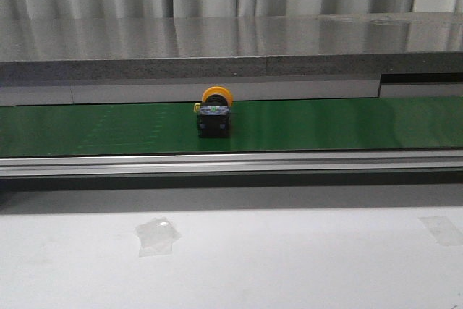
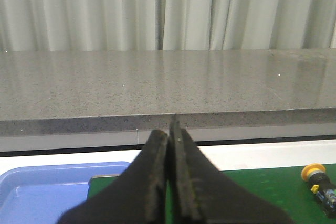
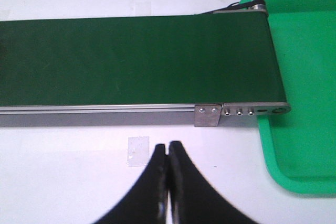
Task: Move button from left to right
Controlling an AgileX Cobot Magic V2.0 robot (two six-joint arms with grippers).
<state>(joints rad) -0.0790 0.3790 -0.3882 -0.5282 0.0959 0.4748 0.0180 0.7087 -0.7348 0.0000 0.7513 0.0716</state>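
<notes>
1. Currently, the button (image 1: 215, 111) is seen standing on the green conveyor belt (image 1: 325, 124), near the middle of the front view, its yellow-orange cap turned toward the back and its black body toward the camera; nothing is touching it.
2. Both grippers are shown clenched and empty: the left gripper (image 2: 170, 145) has its fingers pressed together above the belt's left end, beside a blue tray (image 2: 42, 192), and the right gripper (image 3: 168, 153) is closed over the white counter (image 3: 68, 187), in front of the belt's right end.
3. The step in hand is judged to be the approach to the button, since neither arm is near it; in the left wrist view the button (image 2: 321, 184) is seen well off to one side of the fingers.
4. A gripper should be opened before it is lowered, so that the body is not knocked by closed fingers.
5. The black boxy body is judged the better place to be gripped, since flat sides are offered there, whereas the round cap could slip.
6. Whether the belt is running cannot be told, so the button's position should be checked again just before the fingers are closed.
7. A green tray (image 3: 304, 77) is seen at the belt's right end and is judged the likely place for the button to be set down.
</notes>
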